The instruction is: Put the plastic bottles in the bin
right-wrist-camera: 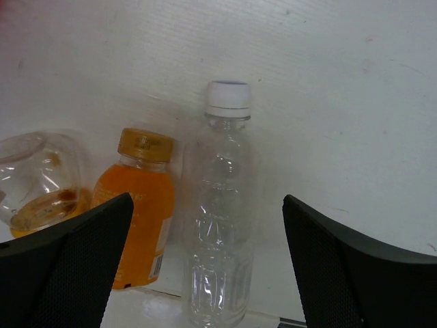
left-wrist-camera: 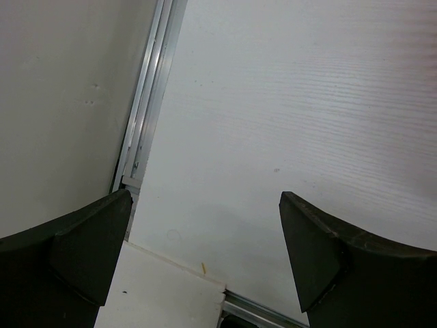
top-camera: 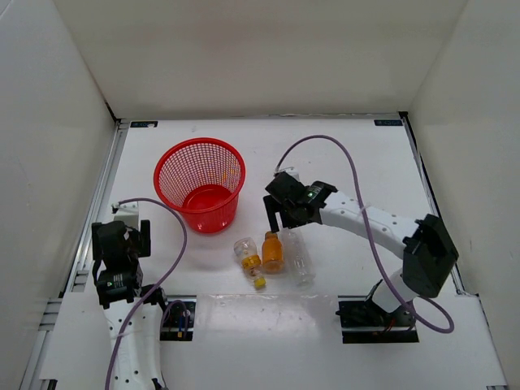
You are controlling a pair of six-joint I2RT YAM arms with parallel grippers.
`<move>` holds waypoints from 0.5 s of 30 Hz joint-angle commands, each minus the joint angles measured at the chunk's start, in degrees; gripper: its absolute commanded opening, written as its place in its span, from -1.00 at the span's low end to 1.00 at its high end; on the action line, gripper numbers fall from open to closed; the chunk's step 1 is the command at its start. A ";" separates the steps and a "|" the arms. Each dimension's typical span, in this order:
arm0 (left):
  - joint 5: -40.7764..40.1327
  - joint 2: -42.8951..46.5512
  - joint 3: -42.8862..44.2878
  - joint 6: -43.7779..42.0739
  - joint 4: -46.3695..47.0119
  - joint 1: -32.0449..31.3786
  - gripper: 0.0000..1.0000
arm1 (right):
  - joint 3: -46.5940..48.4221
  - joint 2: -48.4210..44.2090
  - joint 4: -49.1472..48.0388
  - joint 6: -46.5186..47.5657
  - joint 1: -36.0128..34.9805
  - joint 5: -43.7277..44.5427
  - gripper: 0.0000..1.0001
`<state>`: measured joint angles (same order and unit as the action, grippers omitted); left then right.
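Observation:
Three plastic bottles lie side by side on the white table near its front middle. The stubby clear one with yellow label and cap [top-camera: 249,260] is on the left, the short orange one [top-camera: 272,253] in the middle, and the tall clear one with white cap [top-camera: 299,257] on the right. The red mesh bin [top-camera: 172,175] stands upright to their back left. My right gripper [top-camera: 280,221] is open and empty, hovering just behind the orange bottle's cap. The right wrist view shows the tall bottle [right-wrist-camera: 222,225] between the open jaws, with the orange bottle [right-wrist-camera: 140,212] and the stubby bottle [right-wrist-camera: 41,191] to its left. My left gripper [top-camera: 122,236] is open and empty at the left edge.
White walls enclose the table on three sides. An aluminium rail [left-wrist-camera: 147,89] runs along the left edge, below my left gripper [left-wrist-camera: 205,196]. A purple cable [top-camera: 341,158] arcs over the right arm.

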<state>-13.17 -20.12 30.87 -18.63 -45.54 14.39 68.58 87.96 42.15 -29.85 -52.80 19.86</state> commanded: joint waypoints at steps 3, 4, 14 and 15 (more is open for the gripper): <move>1.83 0.34 1.73 -0.79 -1.48 -0.24 1.00 | -1.32 2.21 0.12 -0.28 2.87 -5.97 0.79; 1.83 0.34 1.73 -0.79 -1.48 -0.24 1.00 | -2.47 2.21 0.12 -0.91 3.40 -5.97 0.76; 2.97 0.34 1.73 -0.79 -2.01 -0.24 1.00 | -11.53 2.29 -6.46 -1.62 4.46 -11.50 0.66; 2.97 0.34 1.73 -0.79 -2.01 -0.24 1.00 | -12.06 3.00 -7.08 -1.62 4.46 -12.46 0.66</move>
<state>-11.46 -20.12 30.87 -19.05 -46.98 14.39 57.49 90.70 38.59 -31.51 -48.66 11.92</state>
